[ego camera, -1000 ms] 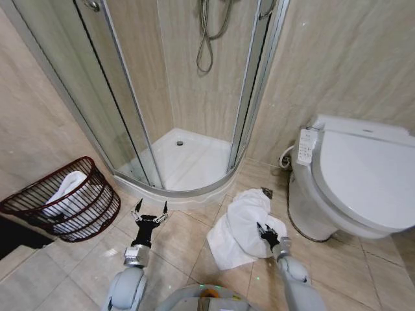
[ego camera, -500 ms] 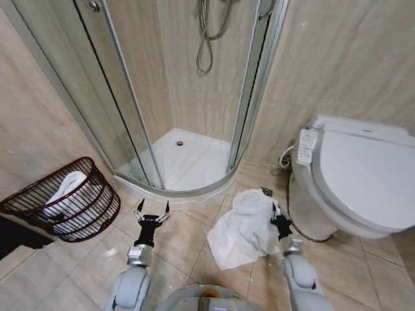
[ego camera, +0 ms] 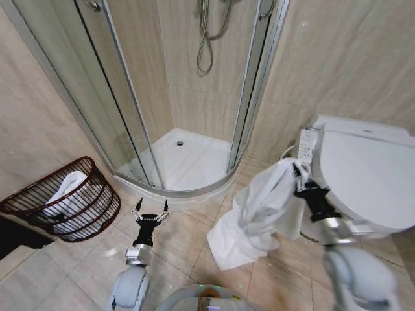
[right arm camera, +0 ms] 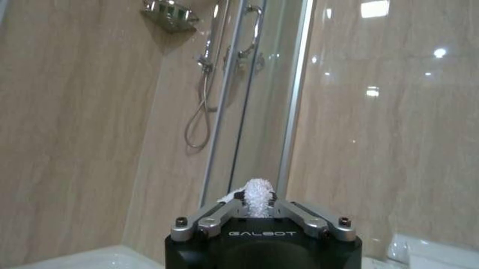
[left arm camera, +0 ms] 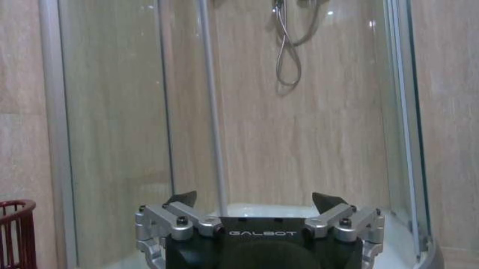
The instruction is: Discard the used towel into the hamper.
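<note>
A white used towel (ego camera: 262, 210) hangs from my right gripper (ego camera: 299, 173), which is raised beside the toilet and shut on the towel's top; its lower end still drapes on the floor tiles. The right wrist view shows a tuft of towel (right arm camera: 258, 200) pinched between the closed fingers (right arm camera: 224, 212). The hamper (ego camera: 71, 201), a reddish-brown open-weave basket, leans at the left by the wall with a white cloth (ego camera: 65, 188) inside. My left gripper (ego camera: 150, 207) is open low over the floor, between the hamper and the towel; its fingertips (left arm camera: 183, 198) point at the shower.
A curved glass shower enclosure (ego camera: 188, 162) with a raised white tray stands straight ahead. A white toilet (ego camera: 363, 175) with a side control panel fills the right. Open floor tiles (ego camera: 175, 240) lie between hamper and towel.
My right gripper has risen from the floor to beside the toilet, lifting the towel's top with it; the towel now hangs instead of lying heaped. The left arm stayed put.
</note>
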Motion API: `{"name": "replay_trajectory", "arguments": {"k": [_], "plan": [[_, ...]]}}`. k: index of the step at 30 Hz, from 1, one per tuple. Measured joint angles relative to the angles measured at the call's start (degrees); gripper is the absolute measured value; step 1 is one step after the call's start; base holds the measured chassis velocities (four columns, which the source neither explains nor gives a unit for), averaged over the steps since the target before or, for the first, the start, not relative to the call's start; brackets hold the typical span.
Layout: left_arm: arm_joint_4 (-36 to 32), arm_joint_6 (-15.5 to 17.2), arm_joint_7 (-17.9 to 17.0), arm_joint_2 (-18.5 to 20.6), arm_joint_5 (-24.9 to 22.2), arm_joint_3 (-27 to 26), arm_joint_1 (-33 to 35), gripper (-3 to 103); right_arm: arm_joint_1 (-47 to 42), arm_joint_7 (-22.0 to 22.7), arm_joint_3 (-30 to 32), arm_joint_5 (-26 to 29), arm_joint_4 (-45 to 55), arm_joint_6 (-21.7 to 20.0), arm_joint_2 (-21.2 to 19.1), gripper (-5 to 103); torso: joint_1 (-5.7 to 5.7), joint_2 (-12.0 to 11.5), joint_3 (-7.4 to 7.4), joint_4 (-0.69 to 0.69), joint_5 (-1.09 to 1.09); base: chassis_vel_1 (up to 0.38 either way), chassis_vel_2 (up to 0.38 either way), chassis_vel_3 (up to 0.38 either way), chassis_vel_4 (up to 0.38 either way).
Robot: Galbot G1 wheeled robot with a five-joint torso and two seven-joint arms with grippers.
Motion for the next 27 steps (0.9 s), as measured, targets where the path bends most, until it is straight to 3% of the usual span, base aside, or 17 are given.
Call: {"name": "replay_trajectory", "arguments": {"k": [9, 27], "plan": [[-0.8, 1.0, 0.8, 1.9, -2.1, -1.0, 0.2, 100, -1.0, 0.2, -3.7, -3.0, 0.3, -0.6, 1.3, 5, 0.00, 0.0, 0.01, -0.02, 0.00, 0.000, 0.000, 0.000, 0.000], [0.8, 0.5, 0.9, 2.8, -3.4, -1.3, -0.7, 100, -2.6, -1.3, -5.3, -5.4, -0.2, -0.8, 2.6, 5, 0.00, 0.0, 0.01, -0.02, 0.00, 0.056, 0.055, 0.057, 0.056]]}}
